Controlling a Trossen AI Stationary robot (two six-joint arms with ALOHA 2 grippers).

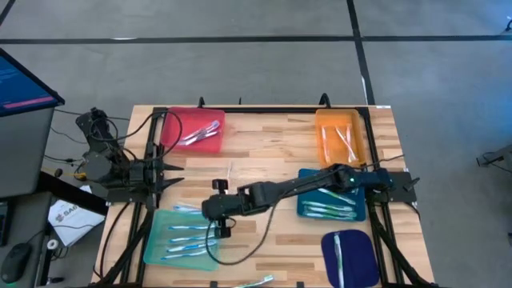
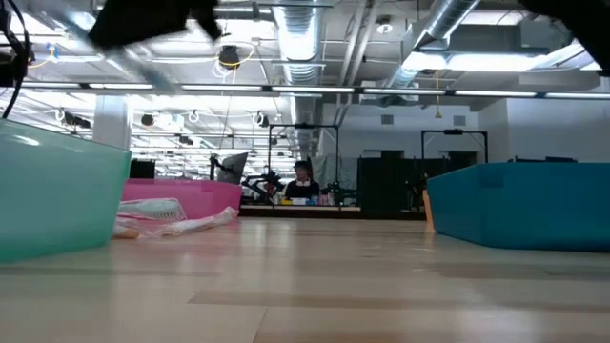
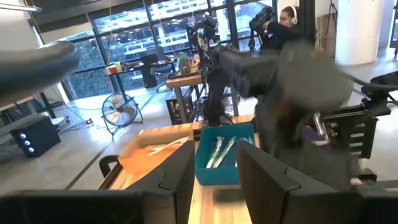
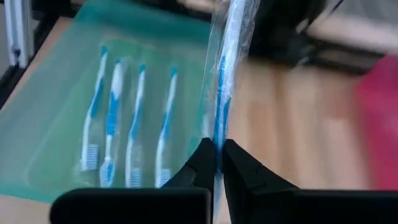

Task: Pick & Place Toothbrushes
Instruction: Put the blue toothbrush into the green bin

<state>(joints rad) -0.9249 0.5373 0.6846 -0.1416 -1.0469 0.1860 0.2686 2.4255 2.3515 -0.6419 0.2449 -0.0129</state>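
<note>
My right gripper (image 4: 218, 163) reaches across the table to the far right corner of the teal tray (image 1: 160, 240) and is shut on a toothbrush in a clear wrapper (image 4: 225, 81). Several blue-and-white toothbrushes (image 4: 127, 124) lie flat side by side in that tray. In the high view the right gripper (image 1: 214, 210) hangs over the tray's far edge. My left gripper (image 3: 214, 180) waits open at the table's left edge (image 1: 172, 172), pointing level across the table, with nothing between its fingers. My right gripper pinches the wrapped toothbrush near one of its ends (image 4: 219, 140) between its two fingertips. The fingers slant down toward the table's left, and the toothbrush runs on ahead in line with them. It is lifted clear, beside the teal tray's far edge.
A red tray (image 1: 196, 132) and an orange tray (image 1: 342, 136) at the back, a blue tray (image 1: 332, 200) and a dark blue tray (image 1: 350, 256) on the right hold toothbrushes. One loose toothbrush (image 1: 256, 282) lies at the near edge, another (image 2: 176, 224) before the red tray.
</note>
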